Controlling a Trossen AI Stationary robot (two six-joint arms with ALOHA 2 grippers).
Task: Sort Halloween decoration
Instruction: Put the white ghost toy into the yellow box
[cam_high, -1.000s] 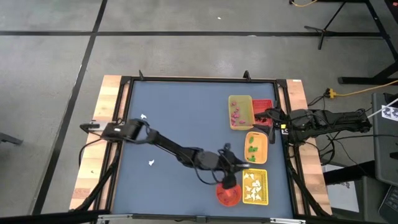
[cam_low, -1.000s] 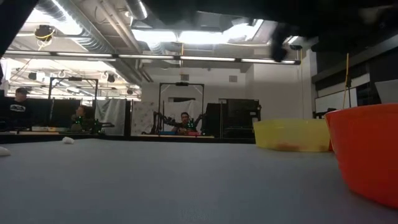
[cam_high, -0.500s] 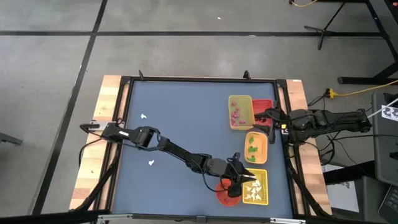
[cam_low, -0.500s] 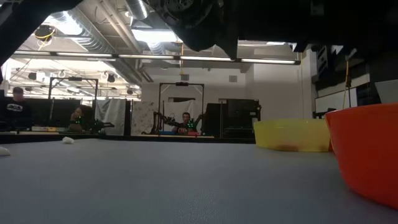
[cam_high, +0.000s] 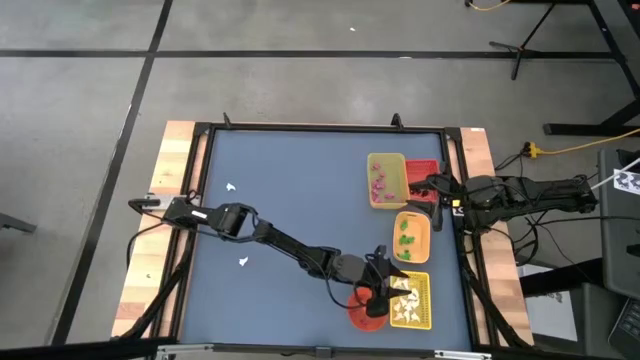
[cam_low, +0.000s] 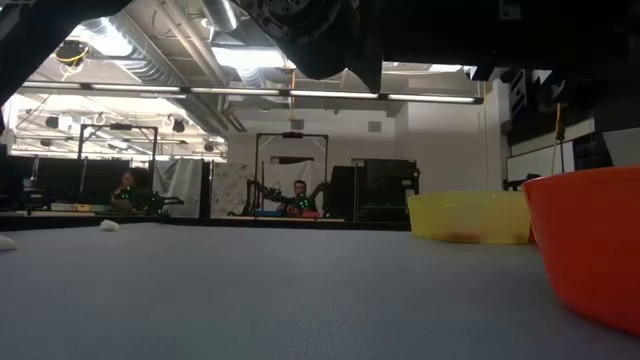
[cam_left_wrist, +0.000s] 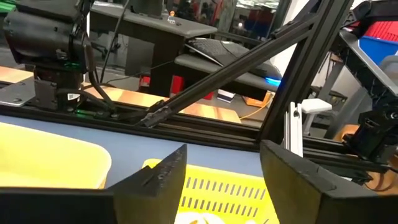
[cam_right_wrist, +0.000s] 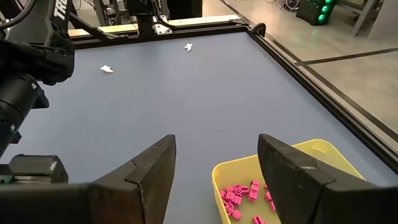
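Observation:
My left gripper (cam_high: 397, 285) (cam_left_wrist: 224, 177) stands open, pointing level, just over the near yellow tray (cam_high: 413, 303) (cam_left_wrist: 217, 190), which holds several white ghost-like pieces. One white piece (cam_left_wrist: 198, 219) shows in the tray below its fingers; nothing is between them. Two white pieces (cam_high: 230, 187) (cam_high: 243, 262) lie on the blue table at the left. Pink bits lie in the far yellow tray (cam_high: 385, 180) (cam_right_wrist: 280, 180), and green bits in the orange tray (cam_high: 410, 235). My right gripper (cam_high: 432, 186) (cam_right_wrist: 214, 168) waits open at the table's right edge.
The round red-orange bowl (cam_high: 367, 312) (cam_low: 590, 250) stands by the near edge, right beside the left gripper. A red tray (cam_high: 424, 172) lies beside the far yellow tray. The table's middle and far left are bare blue surface. People sit in the room beyond the table.
My left arm has reached out toward the table's near right corner and sunk a little, bringing its gripper from beside the orange tray to over the near yellow tray. It has kept still for the last half second.

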